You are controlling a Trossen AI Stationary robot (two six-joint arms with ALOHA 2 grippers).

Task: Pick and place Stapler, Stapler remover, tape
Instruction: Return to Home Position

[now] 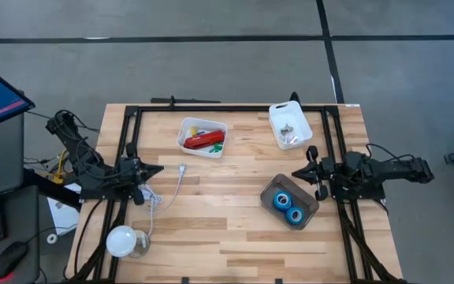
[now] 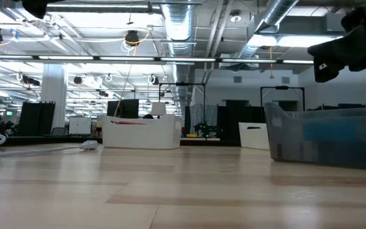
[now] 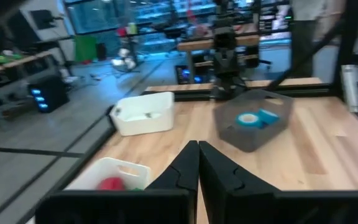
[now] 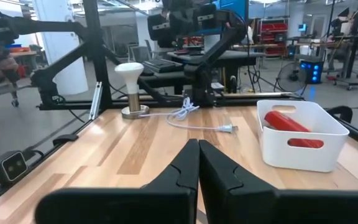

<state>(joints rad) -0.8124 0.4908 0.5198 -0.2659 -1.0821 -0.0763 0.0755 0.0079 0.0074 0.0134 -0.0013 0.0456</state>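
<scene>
High view — red stapler (image 1: 202, 142) lying flat inside the left white bin (image 1: 186, 125), at the far middle of the table (image 1: 235, 237). Long, narrow, glossy body, with small green and yellow pieces (image 1: 218, 136) packed against it. From the left wrist, a rounded red shape half sunk behind the bin wall.

Two bright-blue tape rolls (image 1: 288, 207) with pale centre holes, side by side in the dark translucent bin (image 1: 268, 189), just beside the right gripper (image 1: 295, 174). Low view: tape reduced to a blue blur through the cloudy bin wall.

Second white bin (image 1: 278, 112), rectangular with rounded corners, holding small grey metallic items (image 1: 290, 136) — too small to identify.

Table of pale wood planks inside a black frame (image 1: 211, 108). White cable (image 1: 176, 185) and white dome-topped object (image 1: 120, 241) near the left arm.

Left gripper (image 1: 159, 168) at the left side of the table, fingers pressed together, grasping nothing. Right gripper at the right side, raised above the tabletop, likewise clenched and empty.
</scene>
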